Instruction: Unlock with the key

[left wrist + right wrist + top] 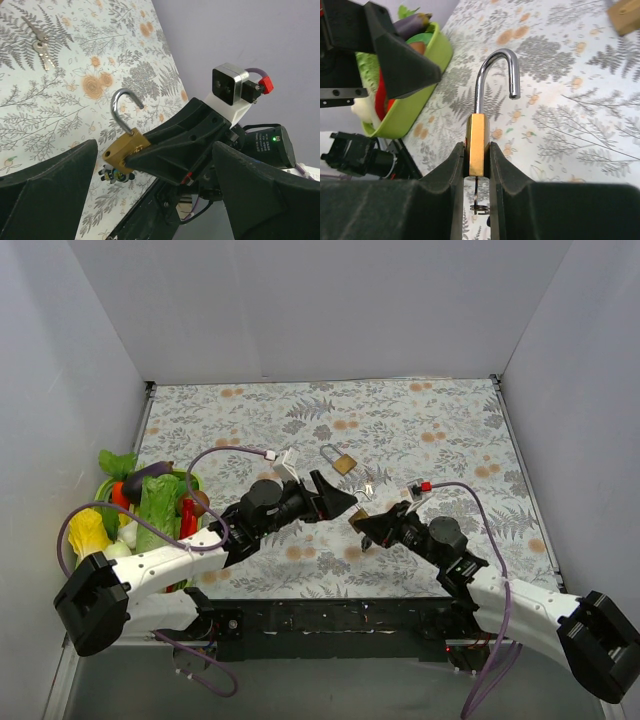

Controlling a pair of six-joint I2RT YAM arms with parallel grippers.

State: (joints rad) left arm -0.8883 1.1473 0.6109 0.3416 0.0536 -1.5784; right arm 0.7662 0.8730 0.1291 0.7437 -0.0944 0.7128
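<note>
Right end effector (478, 159) grips brass padlock (477, 135) by its body

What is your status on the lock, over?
Right jaws shut on padlock, shackle open. Left jaws open, empty. Second padlock and keys lie on table, apart.

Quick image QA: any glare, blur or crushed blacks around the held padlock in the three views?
Right wrist: held padlock sharp, glare streak on its chrome shackle, right gripper fingers near-black with little detail. Left wrist: padlock clear, left gripper fingers dark and soft-edged. Top external: even diffuse light, faint shadows, padlock tiny and partly hidden.
</note>
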